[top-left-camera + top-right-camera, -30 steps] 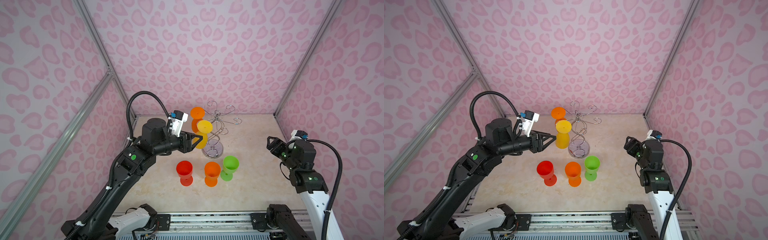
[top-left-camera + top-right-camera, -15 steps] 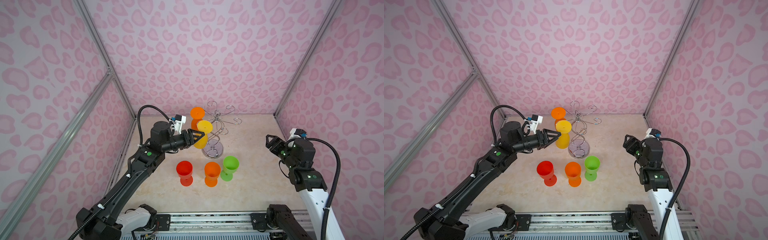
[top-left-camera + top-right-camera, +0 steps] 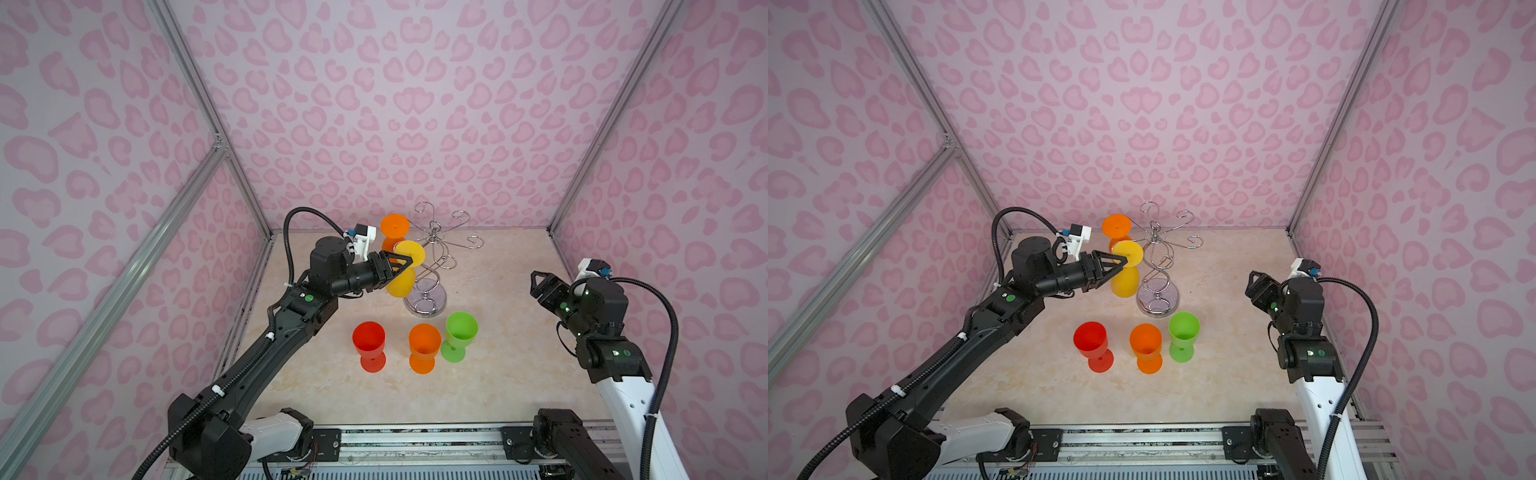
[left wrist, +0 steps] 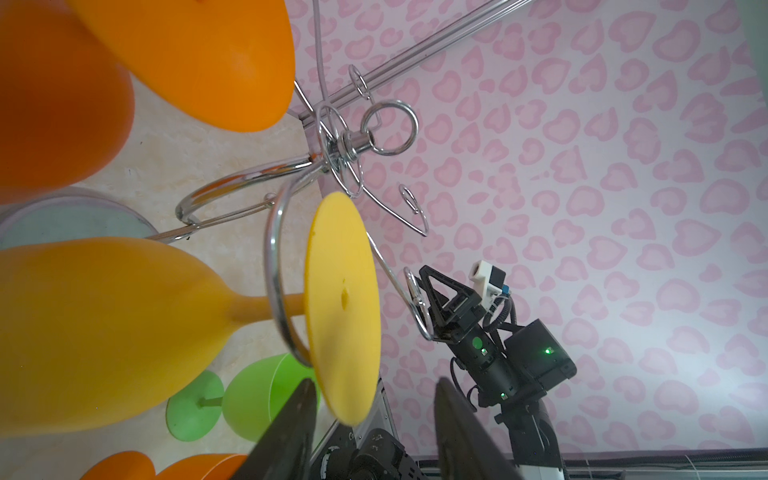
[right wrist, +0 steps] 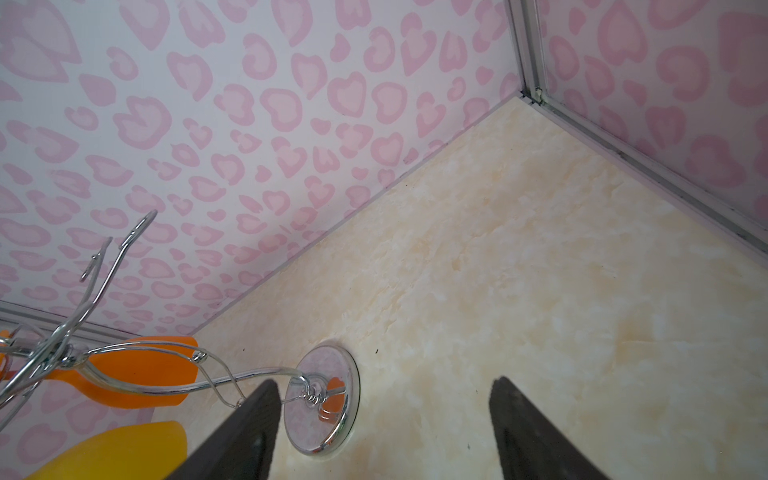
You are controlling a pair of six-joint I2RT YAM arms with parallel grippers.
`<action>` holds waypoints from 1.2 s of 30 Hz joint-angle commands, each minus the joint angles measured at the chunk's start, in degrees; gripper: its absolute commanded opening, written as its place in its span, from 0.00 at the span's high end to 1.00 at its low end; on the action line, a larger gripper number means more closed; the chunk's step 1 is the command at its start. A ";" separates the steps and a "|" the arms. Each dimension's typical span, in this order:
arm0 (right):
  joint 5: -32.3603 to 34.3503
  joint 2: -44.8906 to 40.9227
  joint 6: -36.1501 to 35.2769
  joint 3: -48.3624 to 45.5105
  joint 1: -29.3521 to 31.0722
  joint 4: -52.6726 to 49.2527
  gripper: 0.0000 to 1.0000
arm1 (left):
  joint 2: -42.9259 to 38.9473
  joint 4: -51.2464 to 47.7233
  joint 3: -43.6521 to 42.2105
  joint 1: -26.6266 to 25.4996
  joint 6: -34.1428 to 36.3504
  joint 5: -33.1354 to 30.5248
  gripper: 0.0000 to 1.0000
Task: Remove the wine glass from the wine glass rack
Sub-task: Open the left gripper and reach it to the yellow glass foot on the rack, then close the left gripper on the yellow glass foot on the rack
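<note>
Yellow glass (image 3: 401, 282): hung inverted on rack (image 3: 432, 301), over middle of desk (image 3: 498, 353). Left gripper (image 3: 404, 265): jaws apart, foot rim between them, unclamped. Right gripper (image 5: 384, 384): jaws apart, empty. Risk: foot snagged in wire loop if drawn askew; rack dragged or tipped, hung orange glass (image 3: 395, 226) knocked.

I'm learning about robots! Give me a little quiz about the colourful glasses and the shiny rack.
1. True or false: the right gripper holds a glass.
2. How many glasses stand on the table?
3. Fill in: the left gripper is at the ____ glass hanging on the rack.
Key: 1. False, it is open and empty. 2. Three: red, orange, green. 3. yellow.
</note>
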 commanded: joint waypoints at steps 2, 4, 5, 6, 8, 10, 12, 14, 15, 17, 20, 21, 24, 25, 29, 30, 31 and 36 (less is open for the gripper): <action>-0.45 0.24 0.29 -0.54 0.02 2.55 0.21 | 0.73 1.92 1.52 0.04 0.77 -0.34 0.55; -0.45 0.14 0.29 -0.74 0.02 2.49 0.21 | 0.80 1.72 1.63 0.04 0.96 -0.44 0.57; -0.37 -0.04 0.29 -0.77 0.01 2.56 0.21 | 0.96 1.63 1.74 0.04 1.18 -0.35 0.58; -0.29 -0.02 0.28 -0.81 0.02 2.54 0.21 | 1.05 1.47 1.73 0.03 1.30 -0.35 0.59; -0.28 -0.15 0.20 -0.93 0.02 2.57 0.21 | 1.26 1.49 1.73 0.04 1.39 -0.26 0.61; -0.28 -0.03 0.20 -1.04 -0.02 2.57 0.21 | 1.40 1.45 1.63 0.04 1.47 -0.17 0.63; -0.36 -0.06 0.29 -1.09 0.01 2.63 0.21 | 1.44 1.38 1.63 0.04 1.52 -0.08 0.68; -0.45 -0.05 0.29 -1.08 0.02 2.73 0.21 | 1.47 1.11 1.71 0.04 1.83 -0.17 0.72; -0.43 -0.06 0.29 -1.13 0.02 2.74 0.21 | 1.43 0.97 1.76 0.04 1.99 -0.28 0.74; -0.37 -0.06 0.29 -1.18 0.02 2.69 0.21 | 1.40 0.60 1.80 0.04 2.27 -0.43 0.78; -0.38 -0.15 0.29 -1.19 0.02 2.69 0.21 | 1.29 0.22 1.81 0.04 2.52 -0.61 0.84; -0.36 -0.15 0.29 -1.24 0.02 2.74 0.21 | 1.29 0.08 1.81 0.02 2.59 -0.61 0.85; -0.37 -0.24 0.37 -1.38 0.02 2.70 0.21 | 1.27 -0.15 1.92 0.02 2.78 -0.61 0.90; -0.36 -0.24 0.37 -1.35 0.00 2.69 0.21 | 1.23 -0.22 1.94 0.04 2.84 -0.61 0.92; -0.45 -0.33 0.46 -1.64 -0.02 2.88 0.21 | 1.00 -0.59 1.98 0.04 2.94 -0.61 0.94; -0.46 -0.33 0.51 -1.77 0.02 2.93 0.21 | 0.91 -0.72 1.98 0.04 3.00 -0.66 0.95; -0.54 -0.33 0.55 -1.77 0.02 2.98 0.21 | 0.87 -0.85 1.98 0.04 3.07 -0.70 0.96; -0.80 -0.35 0.73 -1.87 0.02 3.23 0.21 | 0.52 -0.91 1.90 0.04 2.45 -0.87 0.98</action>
